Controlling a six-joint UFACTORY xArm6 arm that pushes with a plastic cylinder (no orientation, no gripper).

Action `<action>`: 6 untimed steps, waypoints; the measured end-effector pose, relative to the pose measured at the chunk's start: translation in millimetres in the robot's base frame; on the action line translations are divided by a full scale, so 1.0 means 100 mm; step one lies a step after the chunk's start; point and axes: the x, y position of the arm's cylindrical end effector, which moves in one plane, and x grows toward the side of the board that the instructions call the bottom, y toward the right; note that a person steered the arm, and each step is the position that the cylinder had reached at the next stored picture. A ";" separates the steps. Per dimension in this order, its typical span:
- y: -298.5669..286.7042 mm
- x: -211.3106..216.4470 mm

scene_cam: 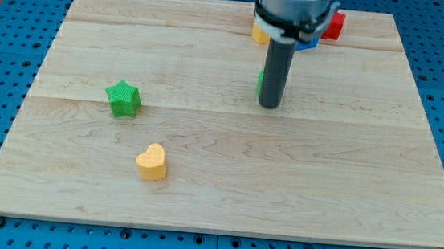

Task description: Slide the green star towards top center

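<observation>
The green star (123,98) lies on the wooden board (224,189) at the view's left, a little above mid-height. My tip (269,105) rests on the board right of centre, well to the right of the star and apart from it. A second green block (260,82) is mostly hidden behind the rod; only a sliver shows at its left side.
A yellow heart (152,162) lies below and right of the star. At the view's top, partly hidden by the arm, sit a yellow block (259,34), a blue block (308,44) and a red block (334,25). A blue pegboard surrounds the board.
</observation>
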 end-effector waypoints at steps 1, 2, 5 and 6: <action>0.06 -0.60; -0.09 -0.19; -2.07 0.78; -2.61 0.67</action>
